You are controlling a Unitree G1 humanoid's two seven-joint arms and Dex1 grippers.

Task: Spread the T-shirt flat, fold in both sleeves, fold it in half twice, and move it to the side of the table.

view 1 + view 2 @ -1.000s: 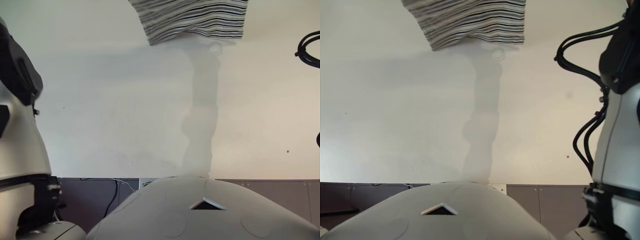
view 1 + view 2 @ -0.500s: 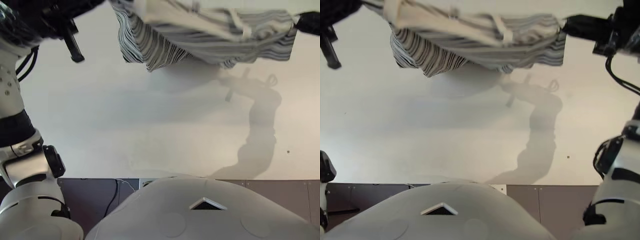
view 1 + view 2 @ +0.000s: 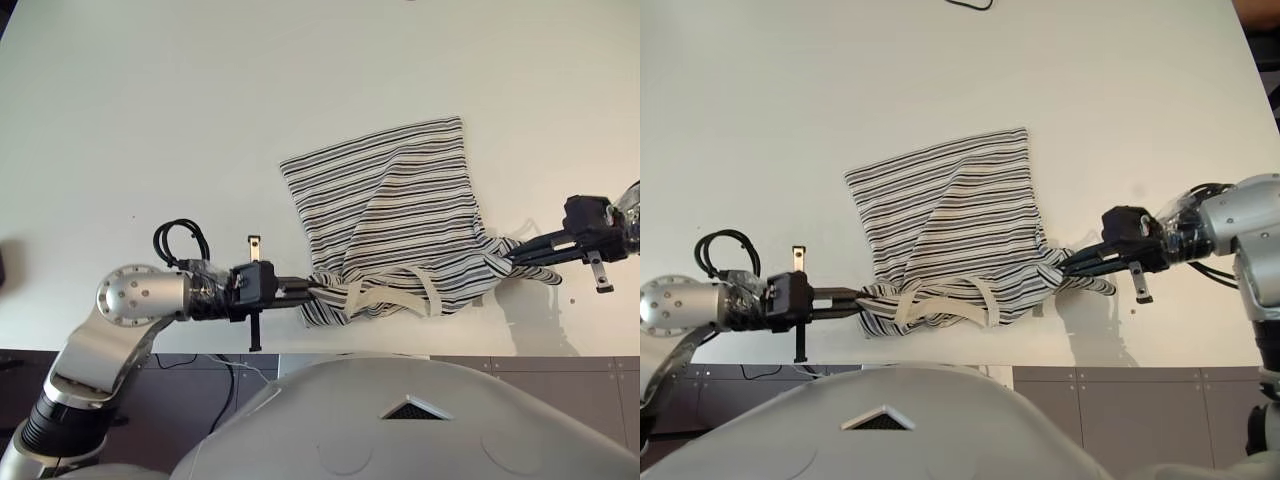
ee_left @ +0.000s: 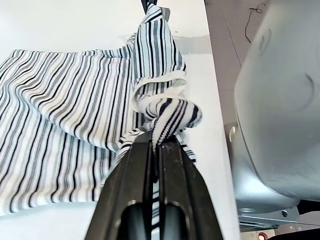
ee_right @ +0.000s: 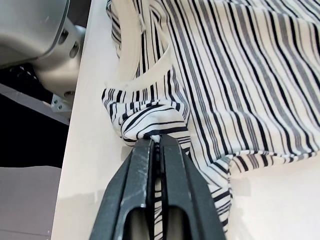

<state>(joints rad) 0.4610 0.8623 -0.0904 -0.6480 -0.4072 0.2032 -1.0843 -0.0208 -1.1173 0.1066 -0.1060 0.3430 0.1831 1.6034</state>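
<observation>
White table (image 3: pixel 200 120); left end effector (image 3: pixel 312 288), right end effector (image 3: pixel 508 260) pinch T-shirt (image 3: pixel 390 210).

White table (image 3: pixel 180 130) — grey panels (image 3: pixel 560 382) beneath

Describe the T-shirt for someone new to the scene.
On the white table, by the edge nearest the robot, a rumpled T-shirt stretches between the left claw and right claw, each shut on a bunched end. Black-and-white stripes with cream trim set it apart from the plain tabletop.
</observation>
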